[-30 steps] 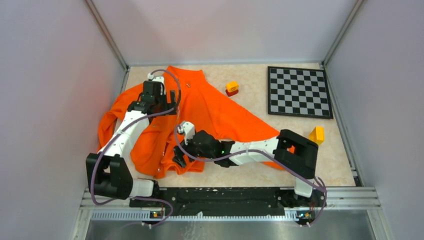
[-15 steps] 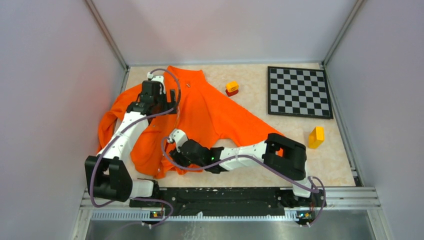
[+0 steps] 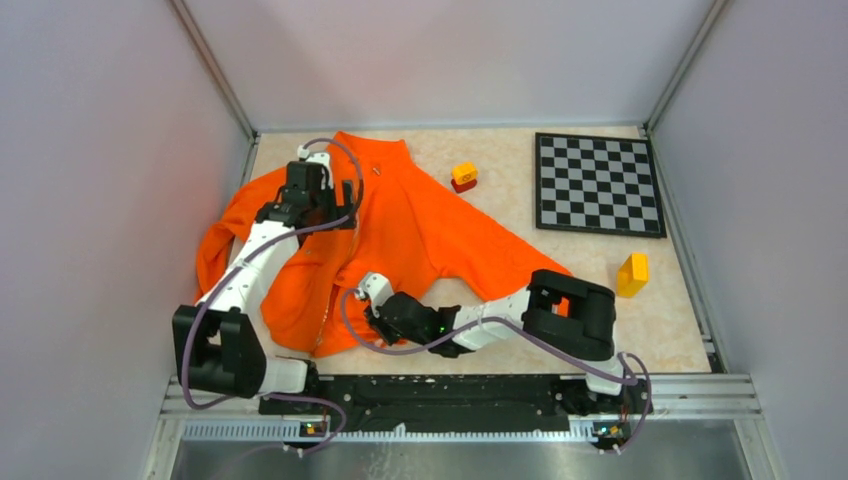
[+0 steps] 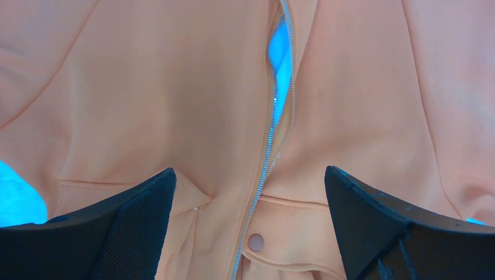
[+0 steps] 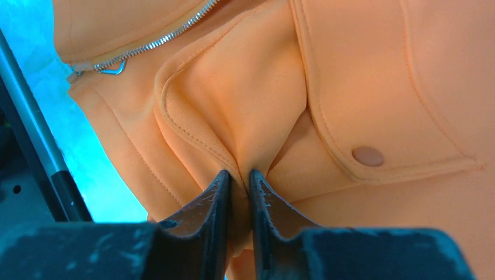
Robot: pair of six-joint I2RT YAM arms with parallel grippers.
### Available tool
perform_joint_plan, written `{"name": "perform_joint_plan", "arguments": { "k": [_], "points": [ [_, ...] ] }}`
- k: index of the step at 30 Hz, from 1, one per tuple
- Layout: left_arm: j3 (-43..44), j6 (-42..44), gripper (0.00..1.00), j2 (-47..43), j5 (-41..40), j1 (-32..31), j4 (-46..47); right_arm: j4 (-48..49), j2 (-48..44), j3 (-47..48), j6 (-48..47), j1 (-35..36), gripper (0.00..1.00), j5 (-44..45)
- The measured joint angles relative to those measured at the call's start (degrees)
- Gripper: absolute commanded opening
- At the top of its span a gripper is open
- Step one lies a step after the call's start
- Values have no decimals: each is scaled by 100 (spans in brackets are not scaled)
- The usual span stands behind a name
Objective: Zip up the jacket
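While the jacket (image 3: 410, 225) lies spread over the left half of the table (image 3: 510, 170), collar toward the far wall and hem near the arms' bases, the right end effector (image 5: 239, 175) is almost closed. It pinches a fold of orange fabric at the hem, just beside a snap button (image 5: 368, 156). Close by, the zipper pull (image 5: 114, 67) sits near the fabric's lower edge. The left end effector (image 4: 250, 171) hangs wide apart over the jacket's front, one finger on either side of the partly parted zipper (image 4: 271, 146). A chessboard (image 3: 598, 183) lies at the far right.
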Motion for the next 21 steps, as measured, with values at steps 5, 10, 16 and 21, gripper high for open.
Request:
{"name": "perform_joint_plan", "arguments": {
  "k": [5, 10, 16, 21],
  "points": [
    [0, -46, 99, 166, 210, 0, -7, 439, -225, -439, 74, -33, 0, 85],
    [-138, -420, 93, 81, 848, 0, -129, 968, -407, -979, 455, -247, 0, -52],
    [-973, -785, 62, -726, 1436, 0, -745, 1554, -435, -1327, 863, -525, 0, -459],
    [-1305, -1217, 38, -1080, 1635, -107, -1244, 1858, -503, -1569, 1019, -645, 0, -660]
  ]
}}
